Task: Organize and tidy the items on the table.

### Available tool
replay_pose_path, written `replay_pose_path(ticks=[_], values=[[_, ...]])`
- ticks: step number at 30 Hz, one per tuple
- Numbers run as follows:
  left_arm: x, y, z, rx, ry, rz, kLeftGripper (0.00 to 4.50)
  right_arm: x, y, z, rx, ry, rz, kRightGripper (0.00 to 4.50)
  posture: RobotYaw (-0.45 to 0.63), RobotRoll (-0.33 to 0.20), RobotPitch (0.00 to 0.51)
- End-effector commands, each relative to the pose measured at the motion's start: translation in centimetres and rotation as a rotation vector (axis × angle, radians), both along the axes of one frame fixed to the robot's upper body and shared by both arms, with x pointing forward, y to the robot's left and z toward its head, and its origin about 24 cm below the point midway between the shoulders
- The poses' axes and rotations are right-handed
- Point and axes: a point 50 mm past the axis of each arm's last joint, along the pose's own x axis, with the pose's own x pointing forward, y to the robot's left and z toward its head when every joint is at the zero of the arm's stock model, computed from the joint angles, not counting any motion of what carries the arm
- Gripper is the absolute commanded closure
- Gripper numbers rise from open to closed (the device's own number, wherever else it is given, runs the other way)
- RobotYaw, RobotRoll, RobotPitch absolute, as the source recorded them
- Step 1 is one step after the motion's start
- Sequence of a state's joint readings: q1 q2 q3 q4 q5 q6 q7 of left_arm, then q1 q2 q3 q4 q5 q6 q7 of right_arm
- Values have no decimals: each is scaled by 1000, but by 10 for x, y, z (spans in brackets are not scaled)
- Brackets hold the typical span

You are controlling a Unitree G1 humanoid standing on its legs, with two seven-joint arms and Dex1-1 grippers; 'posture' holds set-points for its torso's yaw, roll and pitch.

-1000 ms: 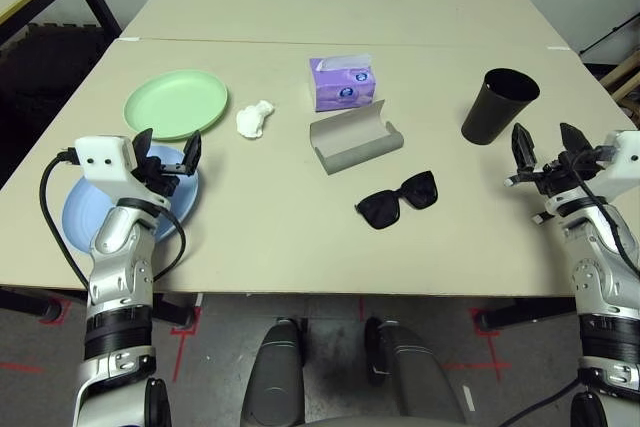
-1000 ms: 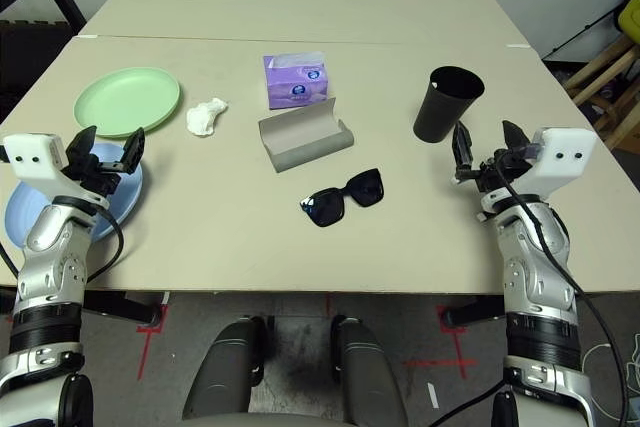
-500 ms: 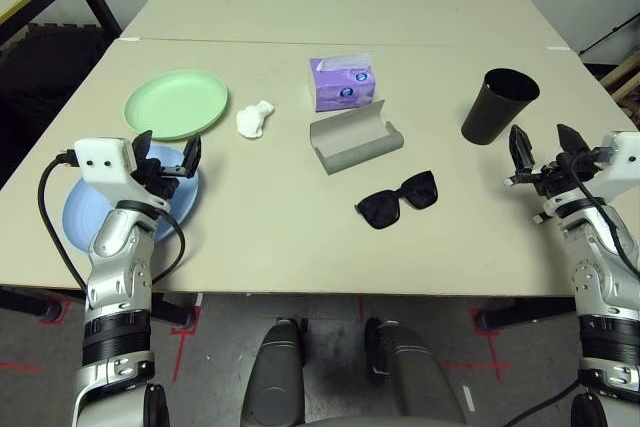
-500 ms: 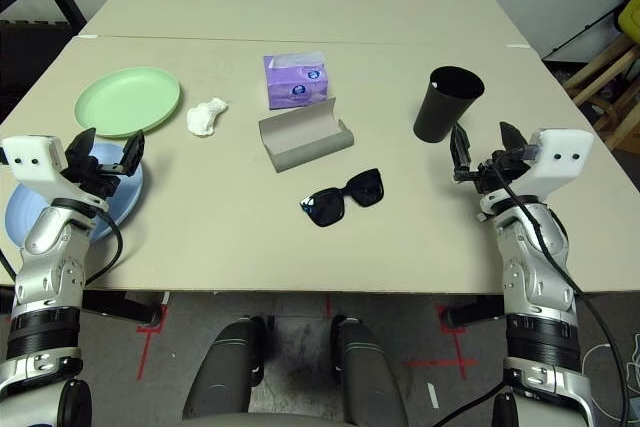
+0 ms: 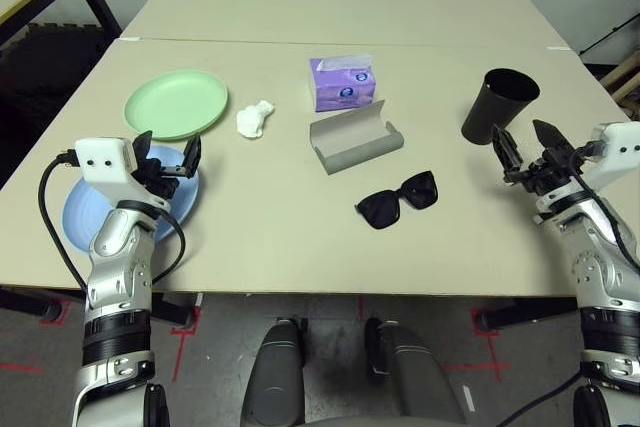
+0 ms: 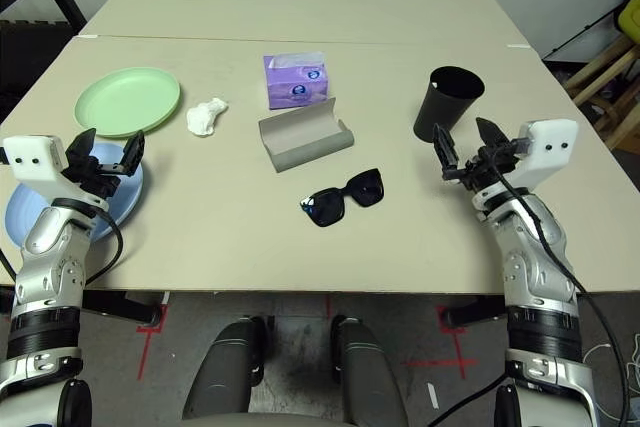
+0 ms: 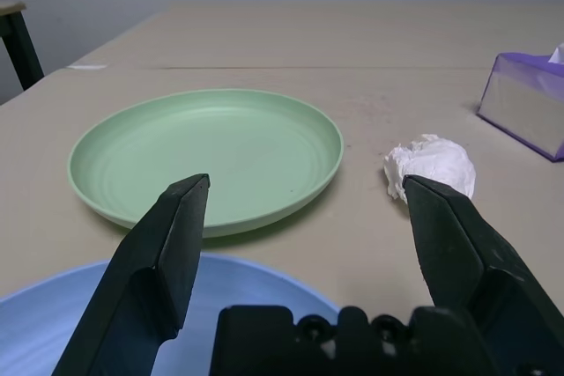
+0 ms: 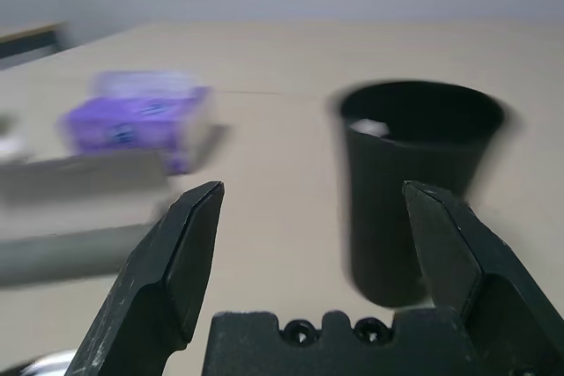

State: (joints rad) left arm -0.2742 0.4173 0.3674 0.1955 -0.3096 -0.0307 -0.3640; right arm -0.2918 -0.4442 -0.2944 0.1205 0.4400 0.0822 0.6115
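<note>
Bare table (image 5: 250, 207) lies before sunglasses (image 5: 398, 199).

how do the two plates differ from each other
The pale green plate lies farther from the robot; the light blue plate lies nearer, by the table's front edge. The green plate is fully in the open, while the open left gripper hovers over the blue plate's far rim and covers part of it. The green plate lies next to the crumpled white tissue wad; the blue one does not. Both are round, shallow and empty.
</note>
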Motion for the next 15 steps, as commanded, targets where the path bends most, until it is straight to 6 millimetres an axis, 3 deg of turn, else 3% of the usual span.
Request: replay_pose_path(ticks=[1,4,15], values=[[-1,-5,1,19,3,-14,0,-5,12,-4,-97,9,201,29,138,0,143],[-1,-4,2,20,3,-12,0,-10,21,-4,-226,1,379,29,141,0,145],[-3,-5,1,29,9,-13,0,-15,42,-1,-313,-45,704,29,153,0,149]])
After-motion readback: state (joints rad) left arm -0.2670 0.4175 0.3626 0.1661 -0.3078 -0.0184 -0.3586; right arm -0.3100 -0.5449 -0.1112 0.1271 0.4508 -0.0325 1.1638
